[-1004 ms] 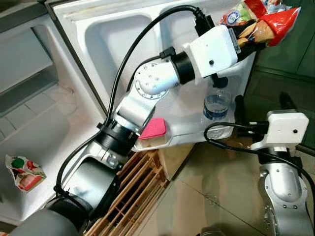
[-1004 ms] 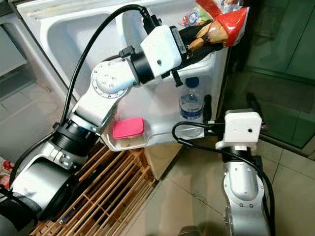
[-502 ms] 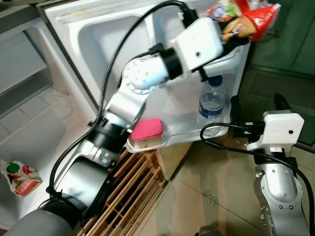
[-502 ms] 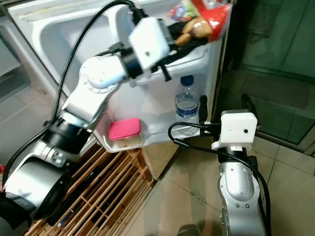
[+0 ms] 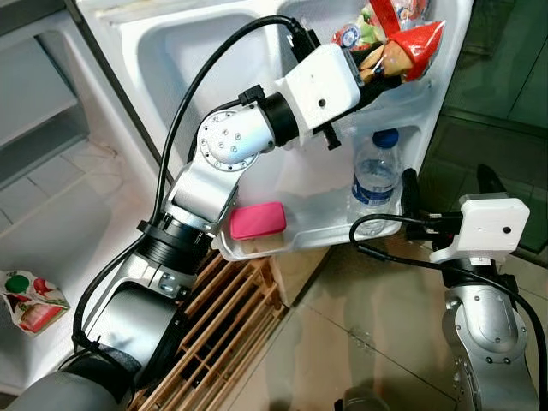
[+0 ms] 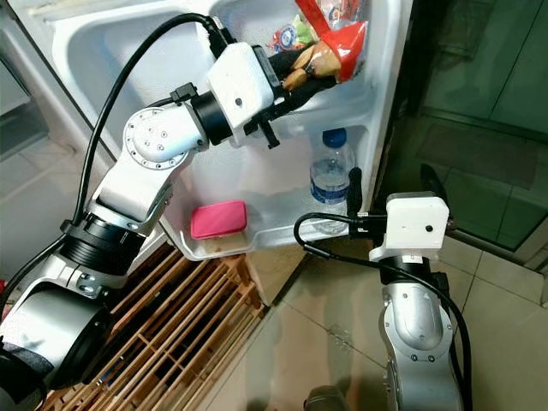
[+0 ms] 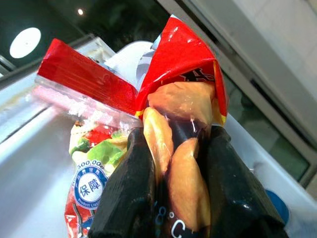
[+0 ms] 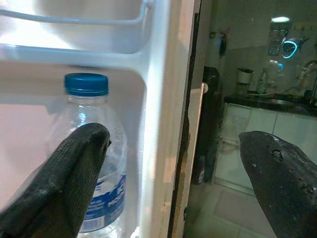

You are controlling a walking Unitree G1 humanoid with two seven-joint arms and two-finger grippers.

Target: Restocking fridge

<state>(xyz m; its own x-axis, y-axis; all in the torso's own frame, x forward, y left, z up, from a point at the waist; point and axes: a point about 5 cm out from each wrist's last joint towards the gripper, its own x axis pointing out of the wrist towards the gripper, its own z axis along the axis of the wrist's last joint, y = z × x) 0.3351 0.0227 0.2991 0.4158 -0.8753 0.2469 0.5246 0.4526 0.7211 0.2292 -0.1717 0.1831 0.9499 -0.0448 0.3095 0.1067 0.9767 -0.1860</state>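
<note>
left gripper [image 7: 173, 163] is pinching a red snack bag [image 7: 181, 106] up at the fridge door shelf [image 5: 402, 90], right gripper [image 8: 168, 163] spread wide by the water bottle [image 8: 94, 148].

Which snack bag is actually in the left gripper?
The red-topped bag of golden pastries, pinched by the left gripper. The other bag, with green and red print and a blue seal, sits beside it in the door shelf, ungripped.

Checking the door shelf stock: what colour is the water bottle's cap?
Blue; the water bottle's cap shows best in the right wrist view.
</note>
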